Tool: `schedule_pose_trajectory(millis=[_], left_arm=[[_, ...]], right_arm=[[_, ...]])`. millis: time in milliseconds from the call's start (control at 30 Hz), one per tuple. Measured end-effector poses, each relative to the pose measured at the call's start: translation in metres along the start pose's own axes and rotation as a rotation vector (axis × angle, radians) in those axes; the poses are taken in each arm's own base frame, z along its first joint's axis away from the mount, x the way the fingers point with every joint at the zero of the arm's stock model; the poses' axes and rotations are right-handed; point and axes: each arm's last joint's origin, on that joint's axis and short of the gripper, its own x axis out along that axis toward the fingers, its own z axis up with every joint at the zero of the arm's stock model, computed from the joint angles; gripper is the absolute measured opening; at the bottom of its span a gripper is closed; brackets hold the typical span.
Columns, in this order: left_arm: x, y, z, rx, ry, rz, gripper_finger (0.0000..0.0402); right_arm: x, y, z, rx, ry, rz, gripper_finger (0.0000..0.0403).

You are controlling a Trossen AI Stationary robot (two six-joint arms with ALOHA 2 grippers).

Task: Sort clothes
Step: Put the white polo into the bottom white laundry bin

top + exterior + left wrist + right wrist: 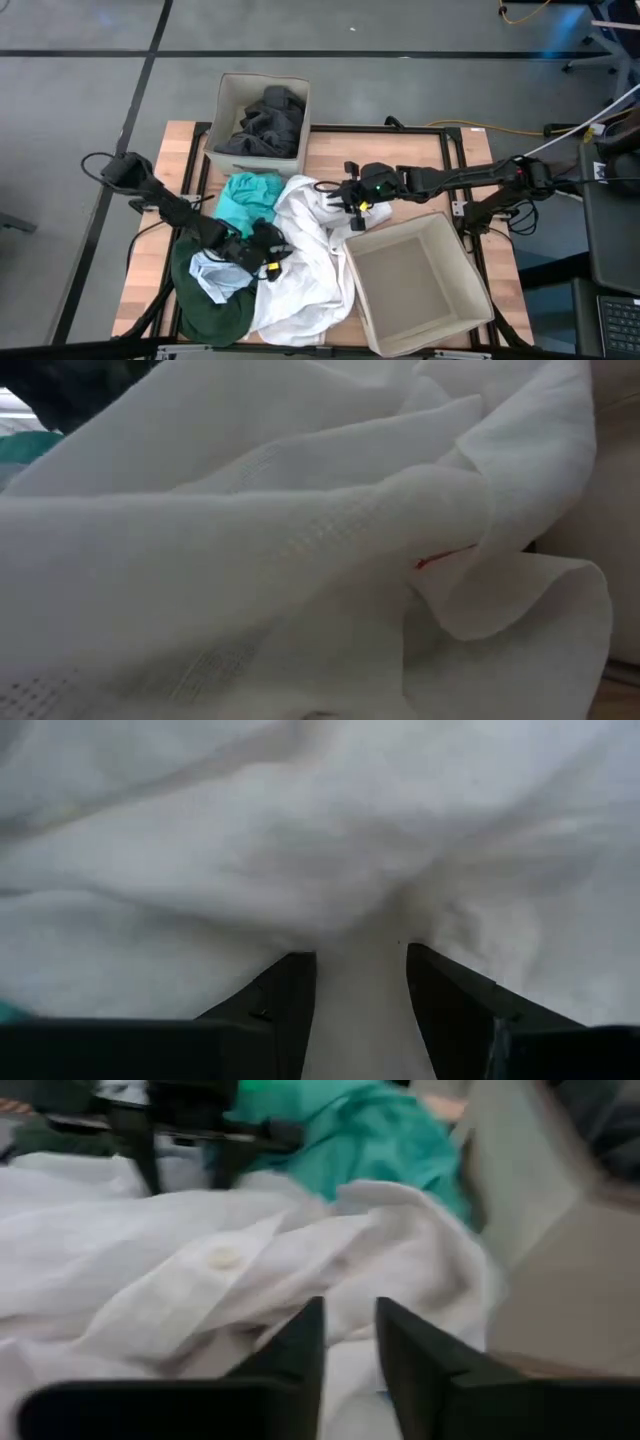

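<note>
At the near edge of the worktop (150, 290) we see a dark green garment (212, 308) with a pale blue one (215, 275) lying on it. Right of them spreads the white shirt (305, 265); a small red tag shows on it, unreadable. The left end effector (268, 252) has its fingers part open above the shirt's left edge. The right end effector (345, 200) hovers over its far right edge. An empty beige box (365, 290) stands near right. Farther left lies a teal garment (245, 198). A far box (215, 150) holds dark grey clothes (265, 120).

The white shirt (300, 560) fills the low view, hiding both arms and most of the table
</note>
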Motion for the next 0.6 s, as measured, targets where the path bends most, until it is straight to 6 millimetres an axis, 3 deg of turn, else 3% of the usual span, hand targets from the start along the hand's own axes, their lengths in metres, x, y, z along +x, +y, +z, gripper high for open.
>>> schedule_pose_trajectory(millis=[133, 300, 433, 600], left_arm=[[0.021, 0.012, 0.009, 0.007, -0.083, 0.109, 0.0148], [0.037, 0.023, 0.026, 0.004, -0.17, 0.153, 0.0148], [0.042, 0.027, 0.041, 0.015, -0.251, 0.148, 0.0148], [0.043, 0.029, 0.056, 0.029, -0.34, 0.105, 0.0148]], right_arm=[[0.013, 0.004, -0.007, 0.018, 0.011, 0.108, 0.0187], [0.033, 0.004, -0.017, 0.041, 0.046, 0.11, 0.0271], [0.045, 0.005, -0.027, 0.04, 0.083, 0.109, 0.031], [0.061, 0.006, -0.035, 0.022, 0.09, 0.085, 0.0325]])
